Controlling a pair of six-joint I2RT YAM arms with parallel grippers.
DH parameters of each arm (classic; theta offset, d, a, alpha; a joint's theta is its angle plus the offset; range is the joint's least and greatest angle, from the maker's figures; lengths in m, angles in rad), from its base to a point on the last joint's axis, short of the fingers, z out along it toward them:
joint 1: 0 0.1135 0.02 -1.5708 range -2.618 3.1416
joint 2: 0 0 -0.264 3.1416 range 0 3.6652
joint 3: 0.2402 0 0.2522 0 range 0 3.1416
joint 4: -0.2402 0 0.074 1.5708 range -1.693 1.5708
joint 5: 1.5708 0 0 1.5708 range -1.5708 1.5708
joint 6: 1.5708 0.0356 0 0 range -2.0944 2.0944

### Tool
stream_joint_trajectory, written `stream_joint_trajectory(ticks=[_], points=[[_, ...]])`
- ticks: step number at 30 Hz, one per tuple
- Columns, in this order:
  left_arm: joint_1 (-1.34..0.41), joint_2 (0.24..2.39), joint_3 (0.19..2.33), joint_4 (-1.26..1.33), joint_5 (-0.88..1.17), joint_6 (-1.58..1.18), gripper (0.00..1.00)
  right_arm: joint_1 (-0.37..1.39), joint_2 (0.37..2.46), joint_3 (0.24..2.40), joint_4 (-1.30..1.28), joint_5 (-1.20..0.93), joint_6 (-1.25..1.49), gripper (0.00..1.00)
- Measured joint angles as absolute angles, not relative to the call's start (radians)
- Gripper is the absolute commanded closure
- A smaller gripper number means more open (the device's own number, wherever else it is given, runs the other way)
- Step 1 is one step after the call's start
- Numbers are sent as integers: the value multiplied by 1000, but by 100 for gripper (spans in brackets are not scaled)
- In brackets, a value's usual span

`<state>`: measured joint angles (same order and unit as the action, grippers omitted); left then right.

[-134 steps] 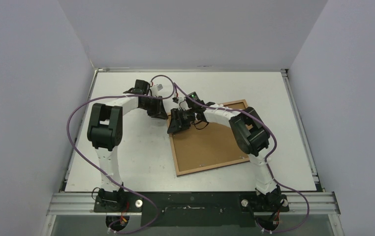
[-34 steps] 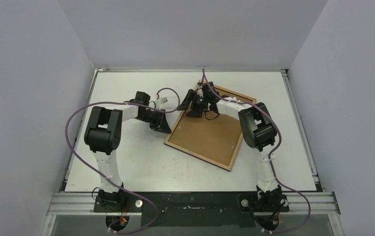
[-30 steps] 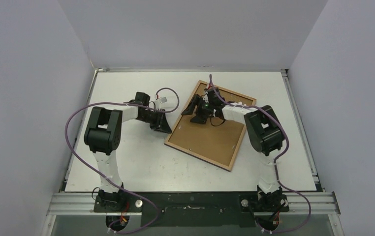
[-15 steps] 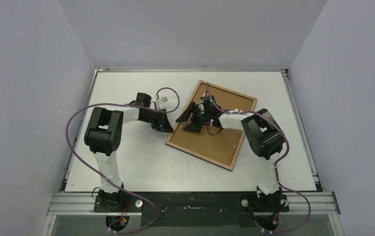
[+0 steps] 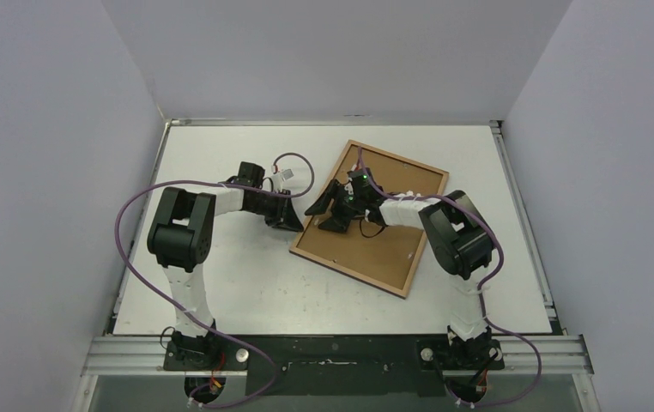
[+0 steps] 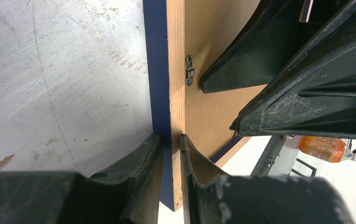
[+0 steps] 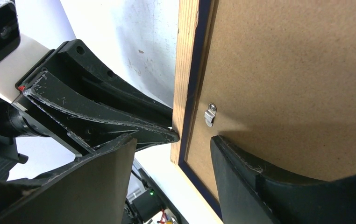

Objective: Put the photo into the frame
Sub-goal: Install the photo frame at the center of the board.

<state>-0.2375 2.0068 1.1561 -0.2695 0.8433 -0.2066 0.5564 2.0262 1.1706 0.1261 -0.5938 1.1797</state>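
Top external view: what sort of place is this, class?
Likely a robotics lab test cell: left arm and right arm bolted at a white table, plain walls enclosing it, a frame as workpiece.

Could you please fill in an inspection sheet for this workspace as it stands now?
Surface: white table, scratched and scuffed.
Job's things: navy rectangular picture frame lies askew, brown back up; small metal clip on its back; photo not in view.
Clutter: orange bottle and other items past the table's edge.
Grippers: left gripper shut on the frame's left edge; right gripper open over that same edge, near the clip.
Cables: purple cables loop along both arms.
Surroundings: plain pale walls on three sides; metal rail at the near edge.
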Motion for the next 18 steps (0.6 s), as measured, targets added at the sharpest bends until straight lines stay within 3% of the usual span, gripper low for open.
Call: stream_joint_trajectory(ticks=[18], points=[[-238,2006,1156,-270,845,-207,83,558,2029,1183,124,-562,1191,41]])
